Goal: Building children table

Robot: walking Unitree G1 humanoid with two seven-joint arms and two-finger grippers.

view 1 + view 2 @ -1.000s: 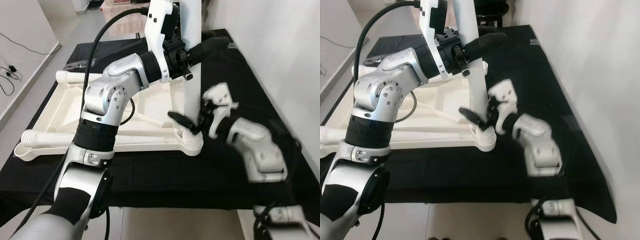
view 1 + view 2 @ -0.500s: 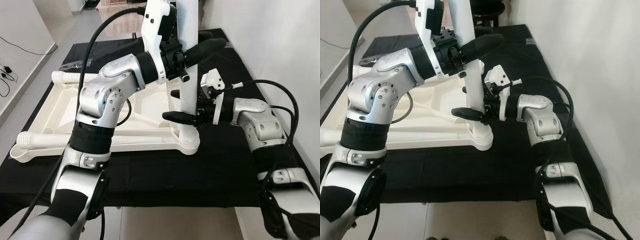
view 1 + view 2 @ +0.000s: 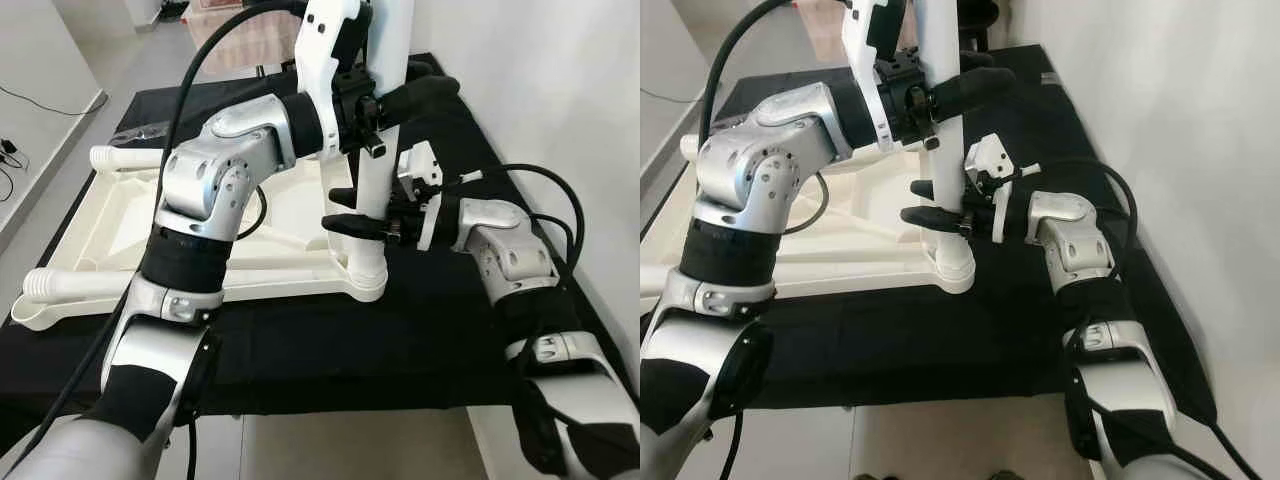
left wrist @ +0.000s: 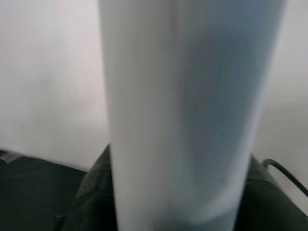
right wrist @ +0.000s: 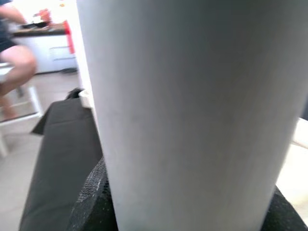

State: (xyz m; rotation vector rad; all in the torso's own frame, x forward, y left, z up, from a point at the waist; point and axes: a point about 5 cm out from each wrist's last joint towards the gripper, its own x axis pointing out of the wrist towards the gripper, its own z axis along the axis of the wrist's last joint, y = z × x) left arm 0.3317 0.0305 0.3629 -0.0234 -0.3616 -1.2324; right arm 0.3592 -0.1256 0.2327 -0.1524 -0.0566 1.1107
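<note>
Right gripper [image 3: 358, 212]: since a second ago, kept just above the corner socket and clamped on the upright table leg [image 3: 372, 205]. Left gripper [image 3: 400, 95]: closed higher on it. Leg to be kept plumb, pressed into the tabletop [image 3: 120, 215]. Worktop [image 3: 420, 330] edge near; wall close beyond.

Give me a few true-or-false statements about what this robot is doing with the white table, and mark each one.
1. The white leg stands upright in a corner of the upside-down table top. True.
2. The left gripper holds the leg lower down than the right gripper. False: the left one is higher up the leg.
3. The table top lies on a black cloth. True.
4. The right gripper rests on the cloth, away from the leg. False: its jaws sit on either side of the leg, just above the corner socket.
5. Two more legs lie flat along the table top. True.
</note>
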